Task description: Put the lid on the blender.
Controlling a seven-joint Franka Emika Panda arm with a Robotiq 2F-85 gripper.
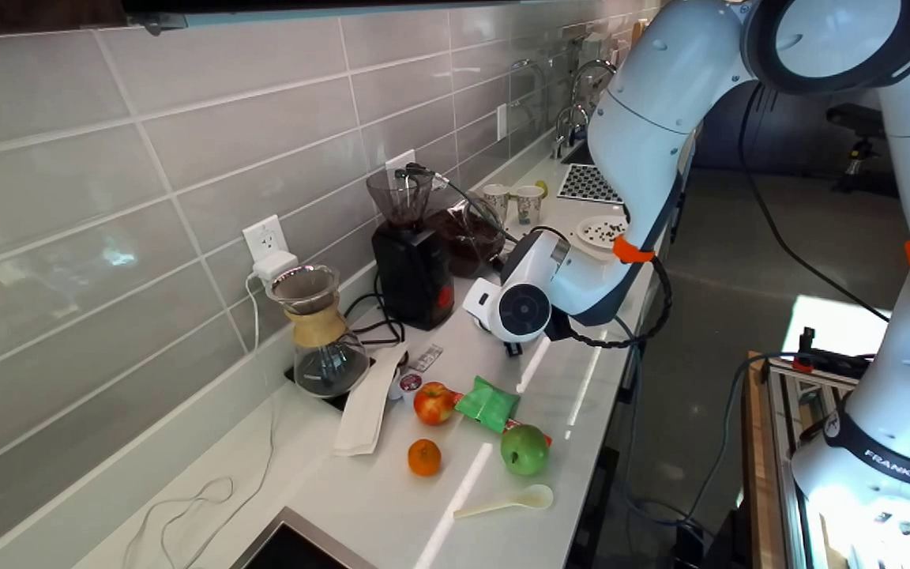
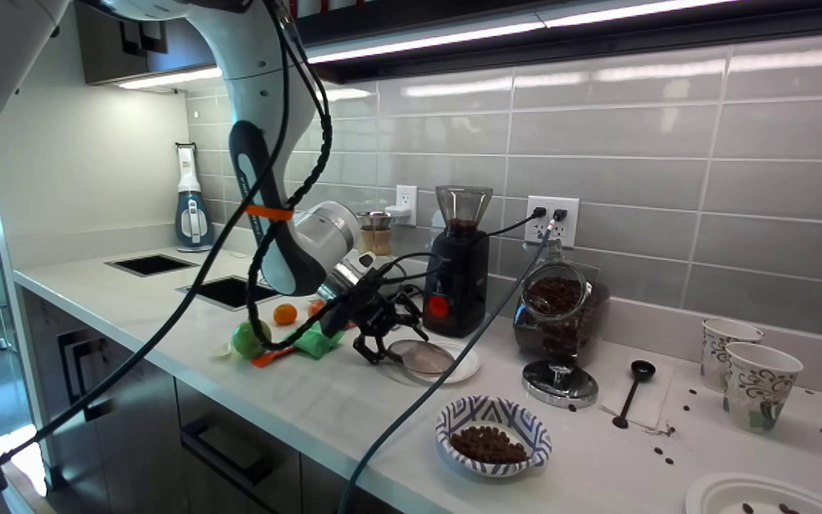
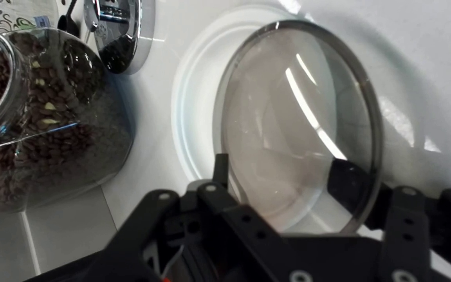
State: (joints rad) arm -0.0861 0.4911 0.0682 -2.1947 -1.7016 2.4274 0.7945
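Lid [image 3: 272, 113]: in the wrist view, this clear, brown-tinted disc with a dark rim is overlapping a white plate [image 3: 192, 90] and reaching past its edge above the table [image 3: 151, 109].
End effector [image 3: 280, 168]: the jaws are standing apart, released, with one finger [image 3: 220, 168] showing just beside the lid's rim and the other showing through the disc; whether either is touching I cannot tell.
Glass jar [image 3: 100, 156]: it is sitting near the plate, holding brown coffee beans [image 3: 53, 86].
Coffee grinder [image 2: 457, 278]: in an exterior view, it is standing upright by the tiled wall [image 2: 618, 171], dark contents showing in its clear hopper [image 2: 463, 203], while the lid is sitting off it, near its base.
Patterned bowl [image 2: 529, 428]: it is holding brown beans [image 2: 488, 445].
Black scoop [image 2: 641, 370]: it is lying on a paper napkin [image 2: 657, 400] near two printed paper cups [image 2: 760, 389].
Panda arm [image 1: 644, 142]: in an exterior view, it is reaching over the table, its wrist hiding most of the end effector.
Green apple [image 1: 524, 450]: it is lying near a green packet [image 1: 489, 405], with a red apple [image 1: 434, 403] and an orange [image 1: 424, 457] sitting nearby.
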